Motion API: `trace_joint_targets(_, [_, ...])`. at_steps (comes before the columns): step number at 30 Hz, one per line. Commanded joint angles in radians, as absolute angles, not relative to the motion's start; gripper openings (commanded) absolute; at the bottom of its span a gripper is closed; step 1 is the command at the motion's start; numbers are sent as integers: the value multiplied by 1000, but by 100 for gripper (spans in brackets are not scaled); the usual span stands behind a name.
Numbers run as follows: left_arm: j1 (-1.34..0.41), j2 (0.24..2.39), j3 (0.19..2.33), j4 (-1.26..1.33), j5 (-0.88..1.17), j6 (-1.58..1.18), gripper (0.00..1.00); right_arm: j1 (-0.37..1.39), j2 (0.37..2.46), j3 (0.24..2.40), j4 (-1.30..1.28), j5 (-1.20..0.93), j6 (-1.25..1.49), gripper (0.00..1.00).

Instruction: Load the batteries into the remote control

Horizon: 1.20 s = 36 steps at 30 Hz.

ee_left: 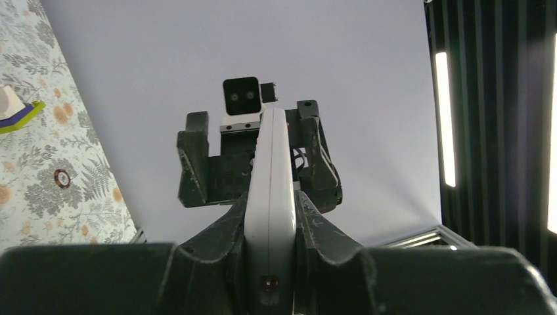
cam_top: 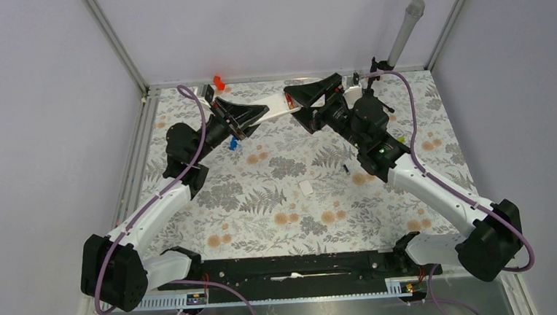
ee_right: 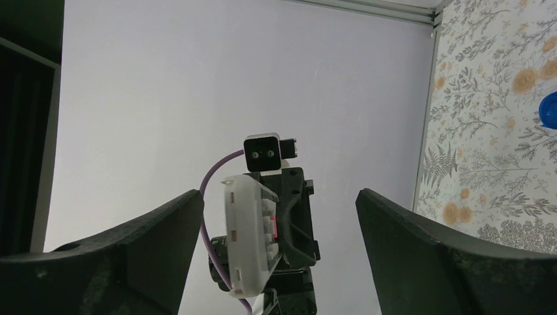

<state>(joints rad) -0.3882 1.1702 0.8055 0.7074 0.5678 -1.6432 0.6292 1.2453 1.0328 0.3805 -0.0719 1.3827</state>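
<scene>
- Your left gripper [cam_top: 257, 115] was clamped on the remote control [cam_top: 278, 106], holding it above the table [cam_top: 265, 224] at the far middle.
- The remote sat edge-on between the fingers [ee_left: 217, 236], its free end pointing right at your right gripper [ee_right: 279, 193].
- Your right gripper's jaws stood wide apart, holding nothing. The remote's tip was at their mouth, but whether it touched them couldn't be told.
- A small white square plate [cam_top: 306, 187] lay nearer you, well apart from both grippers.

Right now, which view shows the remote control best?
Right wrist: the remote control shows its free end there. Left wrist shows only its thin edge between the jaws; top external, a small white bar.
</scene>
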Motion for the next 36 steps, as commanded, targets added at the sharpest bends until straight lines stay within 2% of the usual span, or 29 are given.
trace_joint_targets(1, [-383,1150,837,720,563,-1587,0,616,1213,1040,443,-68,1325,92])
trace_joint_targets(4, [-382,1153,838,719,565,-1582,0,615,1218,1040,439,-83,1315,84])
trace_joint_targets(12, [-380,1165,847,719,571,-1577,0,615,1222,1048,391,-75,1273,53])
trace_joint_targets(20, [-380,1170,859,712,577,-1565,0,615,1246,1080,323,-81,1230,33])
trace_joint_targets(30, [-380,1179,889,706,568,-1582,0,615,1253,1050,354,-109,1202,19])
trace_joint_targets(34, [-379,1181,890,703,572,-1571,0,614,1253,1046,354,-112,1204,24])
trace_joint_targets(36, [-378,1176,881,699,577,-1556,0,610,1249,1054,354,-106,1207,31])
